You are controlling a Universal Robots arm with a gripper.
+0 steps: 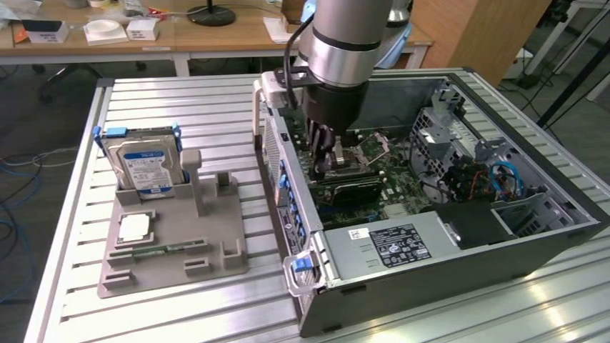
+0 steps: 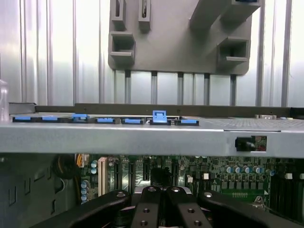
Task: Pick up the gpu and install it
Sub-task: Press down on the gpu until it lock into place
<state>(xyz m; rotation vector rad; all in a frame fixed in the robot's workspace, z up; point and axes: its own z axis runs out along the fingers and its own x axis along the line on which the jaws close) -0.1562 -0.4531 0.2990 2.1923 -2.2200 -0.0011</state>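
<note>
Deep inside the open computer case [image 1: 533,236], your gripper [image 1: 327,170] is down at the motherboard [image 1: 401,182] with its jaws closed.

You can see the fingers [image 2: 147,209] pressed together over the board in the wrist view, and in the exterior view they reach just above a dark flat card, which I take to be the gpu [image 1: 351,189], lying low among the slots. Whether the fingers are pinching its edge you cannot tell from these angles. The low, straight-down pose suits seating a card into a slot. Outside the case, on the exterior view's left, the grey fixture tray [image 1: 143,264] keeps the other parts apart: the hard drive [image 1: 143,164] stands upright in its holder, out of the arm's way.
</note>
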